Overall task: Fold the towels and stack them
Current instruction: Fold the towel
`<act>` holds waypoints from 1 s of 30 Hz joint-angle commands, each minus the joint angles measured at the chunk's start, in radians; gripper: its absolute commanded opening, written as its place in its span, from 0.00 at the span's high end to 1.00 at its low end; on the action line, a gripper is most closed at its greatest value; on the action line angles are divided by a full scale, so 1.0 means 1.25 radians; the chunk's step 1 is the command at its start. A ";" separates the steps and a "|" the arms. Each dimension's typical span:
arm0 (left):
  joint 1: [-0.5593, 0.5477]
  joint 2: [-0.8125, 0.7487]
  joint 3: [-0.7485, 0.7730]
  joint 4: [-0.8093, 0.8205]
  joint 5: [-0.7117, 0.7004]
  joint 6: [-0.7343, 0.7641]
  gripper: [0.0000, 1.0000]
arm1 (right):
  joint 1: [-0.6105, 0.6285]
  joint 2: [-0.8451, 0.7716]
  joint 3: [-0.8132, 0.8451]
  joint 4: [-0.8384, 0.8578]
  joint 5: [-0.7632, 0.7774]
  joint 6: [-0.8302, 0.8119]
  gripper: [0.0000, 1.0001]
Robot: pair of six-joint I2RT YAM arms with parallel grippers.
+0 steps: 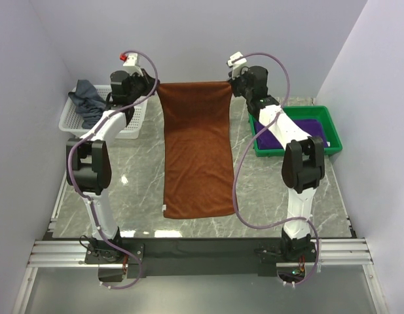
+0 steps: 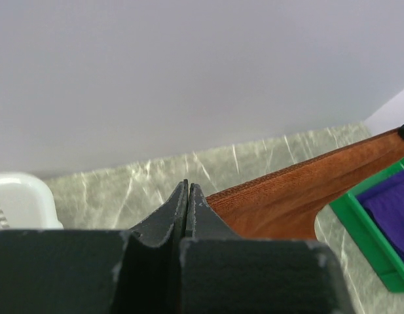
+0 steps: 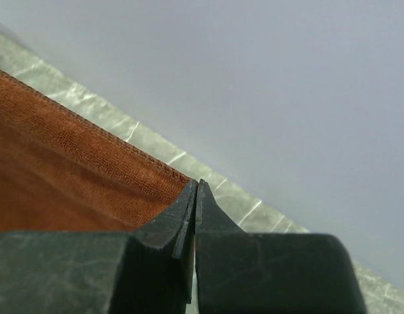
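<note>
The top camera looks down from behind the arms (image 1: pixel 90 163) on the whole table (image 1: pixel 139 190). Both wrist cameras face the back wall (image 2: pixel 188 78) closely; all share the brown towel (image 1: pixel 196 150)'s edge.

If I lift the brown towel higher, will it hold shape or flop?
Probably floppy: the rust-brown towel drapes from the left gripper and right gripper down onto the table. Likely light, since two corner pinches hold it. Its near end may drag.
</note>
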 commanded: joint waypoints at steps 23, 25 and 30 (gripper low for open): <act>0.021 -0.471 -0.435 -0.126 0.089 -0.027 0.99 | 0.005 -0.494 -0.443 -0.148 -0.057 0.127 1.00; 0.021 -0.512 -0.476 -0.146 0.078 -0.040 0.99 | 0.007 -0.525 -0.487 -0.154 -0.057 0.144 1.00; 0.021 -0.641 -0.590 -0.211 0.052 -0.064 0.99 | 0.017 -0.635 -0.617 -0.167 -0.048 0.199 1.00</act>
